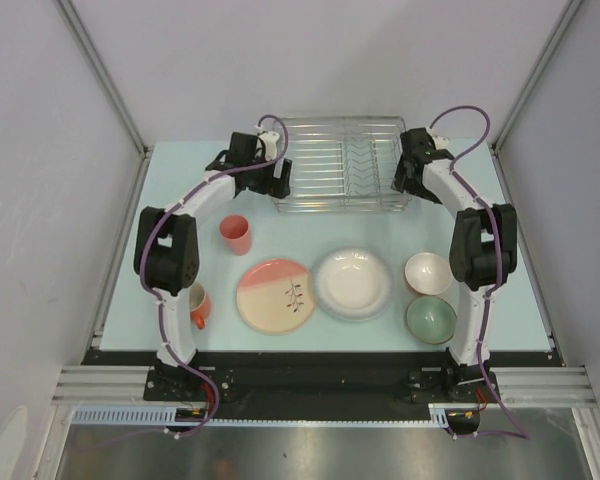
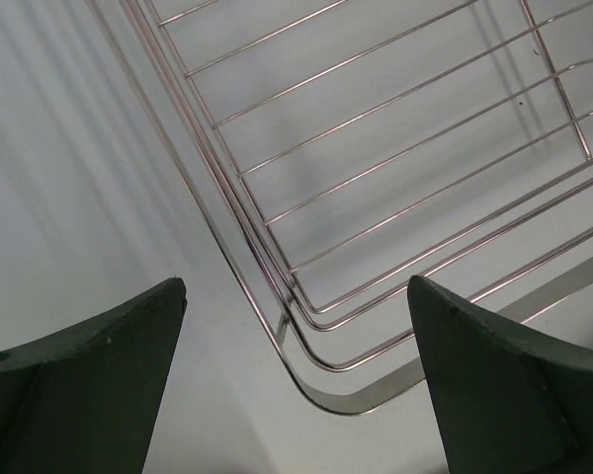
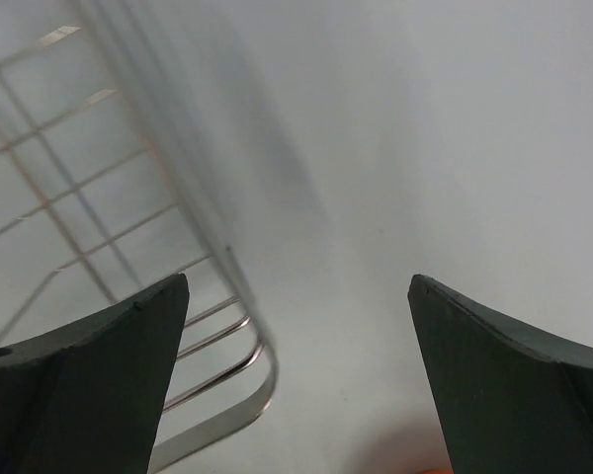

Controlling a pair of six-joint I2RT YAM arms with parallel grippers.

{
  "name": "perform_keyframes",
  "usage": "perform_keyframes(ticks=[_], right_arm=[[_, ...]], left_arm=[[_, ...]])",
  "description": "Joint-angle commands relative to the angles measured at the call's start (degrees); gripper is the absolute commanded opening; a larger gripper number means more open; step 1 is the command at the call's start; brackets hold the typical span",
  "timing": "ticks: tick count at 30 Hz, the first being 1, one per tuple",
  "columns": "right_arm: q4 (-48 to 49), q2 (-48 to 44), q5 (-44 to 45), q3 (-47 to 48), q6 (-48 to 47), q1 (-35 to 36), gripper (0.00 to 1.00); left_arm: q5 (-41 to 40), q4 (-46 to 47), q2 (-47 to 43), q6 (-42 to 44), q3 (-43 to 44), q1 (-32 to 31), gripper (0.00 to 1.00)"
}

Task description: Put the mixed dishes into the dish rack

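Observation:
The silvery wire dish rack (image 1: 340, 165) stands empty at the back of the table. My left gripper (image 1: 276, 182) is open over its near left corner, which shows between my fingers in the left wrist view (image 2: 326, 397). My right gripper (image 1: 404, 182) is open beside the rack's right end; the corner (image 3: 264, 380) sits by my left finger. In front stand the salmon-pink tumbler (image 1: 236, 234), orange mug (image 1: 197, 306), pink-and-cream plate (image 1: 275, 295), white plate (image 1: 352, 282), cream bowl (image 1: 428, 272) and green bowl (image 1: 431, 319).
The pale table (image 1: 310, 225) is boxed in by grey walls at left, right and back. The mug stands close to the left arm's base. The two bowls stand close to the right arm's lower links.

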Motion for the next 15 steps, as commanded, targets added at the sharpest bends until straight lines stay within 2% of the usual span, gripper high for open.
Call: perform_keyframes(ticks=[1, 15], right_arm=[[1.3, -3.4, -2.2, -4.5, 3.0, -1.6, 1.00], [2.5, -12.7, -1.6, -17.0, 4.6, 1.1, 1.00]], left_arm=[[-2.8, 2.5, -7.4, 4.0, -4.2, -0.6, 1.00], [-2.8, 3.9, -17.6, 6.5, -17.6, -1.8, 1.00]])
